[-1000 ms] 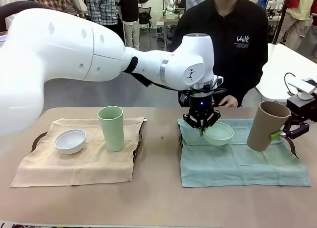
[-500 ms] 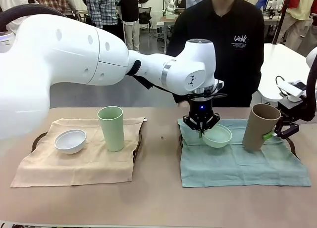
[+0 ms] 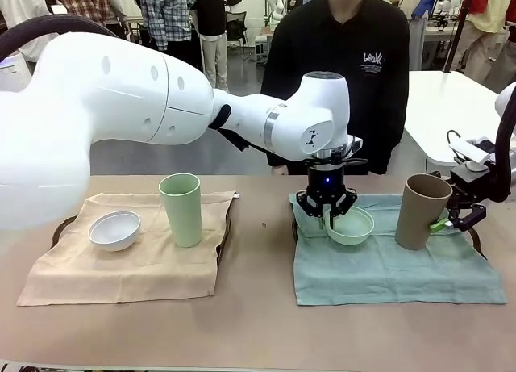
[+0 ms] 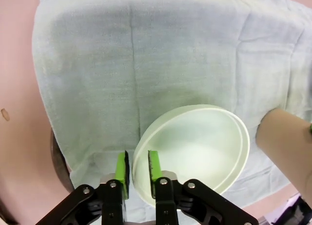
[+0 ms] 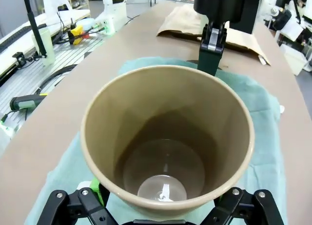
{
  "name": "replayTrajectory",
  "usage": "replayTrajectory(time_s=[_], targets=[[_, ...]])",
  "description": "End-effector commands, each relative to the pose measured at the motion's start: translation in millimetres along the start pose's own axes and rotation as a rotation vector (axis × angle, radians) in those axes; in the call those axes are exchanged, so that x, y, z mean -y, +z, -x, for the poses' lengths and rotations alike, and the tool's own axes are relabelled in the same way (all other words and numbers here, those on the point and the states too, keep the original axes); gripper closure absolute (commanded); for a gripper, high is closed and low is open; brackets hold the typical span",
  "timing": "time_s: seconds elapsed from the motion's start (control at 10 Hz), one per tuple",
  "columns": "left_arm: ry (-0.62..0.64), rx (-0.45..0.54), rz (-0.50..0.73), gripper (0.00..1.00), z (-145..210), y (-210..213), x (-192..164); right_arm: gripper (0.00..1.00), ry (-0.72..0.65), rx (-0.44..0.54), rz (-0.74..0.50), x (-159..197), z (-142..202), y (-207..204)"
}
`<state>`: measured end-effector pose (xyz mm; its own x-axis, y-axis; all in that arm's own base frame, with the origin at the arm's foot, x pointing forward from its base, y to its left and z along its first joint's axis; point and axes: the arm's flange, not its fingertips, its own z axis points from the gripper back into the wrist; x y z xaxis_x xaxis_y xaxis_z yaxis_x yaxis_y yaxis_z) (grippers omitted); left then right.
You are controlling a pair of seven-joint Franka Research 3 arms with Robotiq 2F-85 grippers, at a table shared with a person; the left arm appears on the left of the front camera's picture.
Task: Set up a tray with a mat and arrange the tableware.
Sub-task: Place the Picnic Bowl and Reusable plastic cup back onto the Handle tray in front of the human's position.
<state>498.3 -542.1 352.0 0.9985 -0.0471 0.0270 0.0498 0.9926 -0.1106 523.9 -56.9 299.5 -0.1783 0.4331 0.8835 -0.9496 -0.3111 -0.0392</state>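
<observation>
The only writing we could find was small white lettering on the chest of the person's black top, too small for us to read.

The left tool pointed down over the blue-green mat on the right tray. In the left wrist view its green pads stood close together, clamped on the near rim of the mint green bowl, one pad outside the wall and one inside. From the front the bowl sat low at the mat's far left part, slightly tilted; we could not tell whether its base touched the cloth.

The right tool was open at the tan-brown cup's right side, a green pad showing against the cup's wall. The cup stood nearly upright at the mat's far right part, just right of the bowl and apart from it. In the right wrist view we looked straight down into the empty cup, with the tool's black fingers spread to either side of its near wall.

On the left tray lay a beige mat, carrying the white bowl and, just to its right, the upright pale green cup. Both trays rested on the tabletop.
</observation>
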Motion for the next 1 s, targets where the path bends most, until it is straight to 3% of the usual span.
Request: replayTrajectory(time_s=[0.0, 0.1, 0.2, 0.6, 0.8, 0.9], targets=[[0.002, 0.003, -0.006, 0.00, -1, 7, -4, 0.00, -0.070, -0.055, 0.025, -2, -11, 7], [0.007, -0.008, -0.001, 0.00, 0, 9, -7, 0.00, -0.139, -0.088, 0.043, -7, -15, 8], [0.021, -0.015, 0.010, 0.55, 1, 11, -11, 0.00, -0.191, -0.126, 0.063, -14, -18, 12], [0.023, 0.005, 0.057, 0.16, 9, 29, -23, 0.00, -0.311, -0.123, 0.123, -43, -26, 45], [0.014, 0.037, 0.076, 0.00, 23, 52, -37, 0.00, -0.466, -0.168, 0.226, -62, -68, 57], [-0.025, 0.035, 0.070, 0.00, 28, 70, -45, 0.00, -0.621, -0.209, 0.297, -69, -102, 63]])
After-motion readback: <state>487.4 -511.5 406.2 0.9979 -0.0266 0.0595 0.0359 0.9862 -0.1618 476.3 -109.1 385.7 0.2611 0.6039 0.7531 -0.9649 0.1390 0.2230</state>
